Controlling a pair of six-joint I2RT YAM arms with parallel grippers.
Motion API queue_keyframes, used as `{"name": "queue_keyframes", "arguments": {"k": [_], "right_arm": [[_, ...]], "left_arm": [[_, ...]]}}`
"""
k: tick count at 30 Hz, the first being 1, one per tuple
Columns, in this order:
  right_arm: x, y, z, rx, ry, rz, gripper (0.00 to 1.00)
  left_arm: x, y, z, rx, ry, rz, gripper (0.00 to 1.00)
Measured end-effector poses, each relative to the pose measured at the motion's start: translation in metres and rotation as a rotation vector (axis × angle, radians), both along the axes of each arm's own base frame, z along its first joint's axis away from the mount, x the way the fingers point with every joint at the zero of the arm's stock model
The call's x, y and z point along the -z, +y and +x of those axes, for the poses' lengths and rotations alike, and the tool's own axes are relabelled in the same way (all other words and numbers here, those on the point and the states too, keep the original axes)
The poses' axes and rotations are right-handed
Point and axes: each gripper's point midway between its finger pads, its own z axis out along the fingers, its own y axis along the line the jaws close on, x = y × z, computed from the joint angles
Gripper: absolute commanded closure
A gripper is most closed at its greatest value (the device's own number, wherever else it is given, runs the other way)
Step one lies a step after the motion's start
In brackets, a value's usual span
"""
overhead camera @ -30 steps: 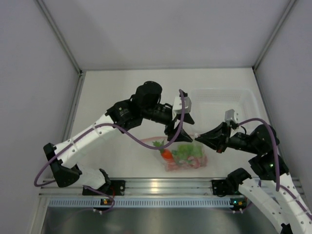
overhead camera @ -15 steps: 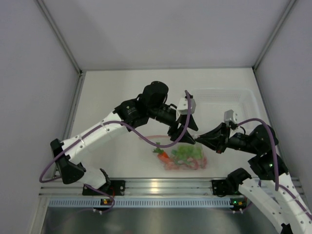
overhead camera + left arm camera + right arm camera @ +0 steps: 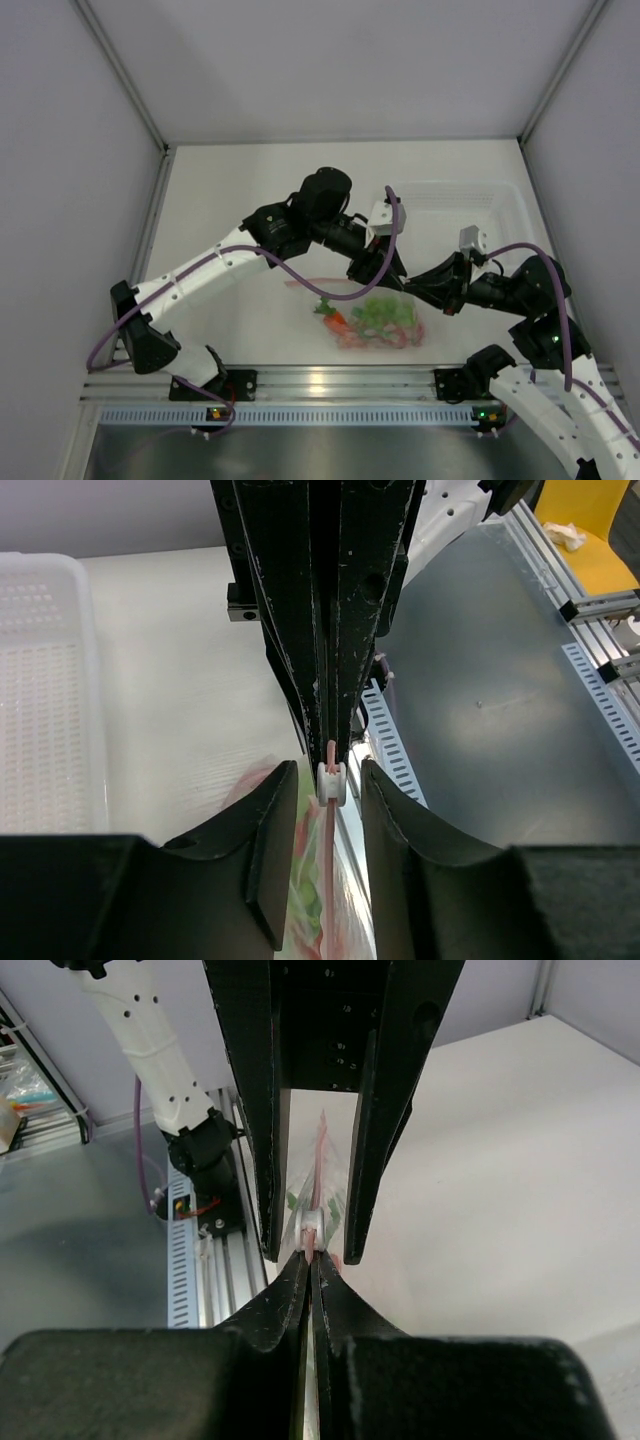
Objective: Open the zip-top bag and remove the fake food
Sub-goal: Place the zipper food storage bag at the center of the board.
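My right pincer clamps the zip-top bag beside the slider; my left pincer, half-open astride it, must close squarely.

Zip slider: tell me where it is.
Left wrist view, centre: slider sits on the bag's strip between the left gripper's open jaws, right gripper's tips just beyond.
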Motion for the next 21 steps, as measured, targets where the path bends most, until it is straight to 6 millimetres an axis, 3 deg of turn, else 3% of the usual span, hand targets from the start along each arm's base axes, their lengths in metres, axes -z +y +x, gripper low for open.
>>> {"name": "queue_keyframes", "arguments": {"k": [5,7,8,21], "right_arm": [[0.0018,0.0005,0.0001,-0.004,0.001,-0.001,1.00],[0.0022,0.0007,0.0002,-0.005,0.001,0.000,1.00],[0.0020,0.0007,0.0004,-0.004,-0.001,0.000,1.00],[0.0015,-0.0021,-0.0016,0.010,-0.019,0.010,1.00]], "left_arm": [[-0.0001,0.0002,-0.0007,0.004,0.000,-0.001,0.85],[0.0003,0.0006,-0.0004,0.002,0.003,0.002,0.88],[0.0003,0.0007,-0.0002,0.003,0.003,0.002,0.99],[0.0004,0.0010,-0.0006,-0.002,-0.012,-0.011,1.00]]}}
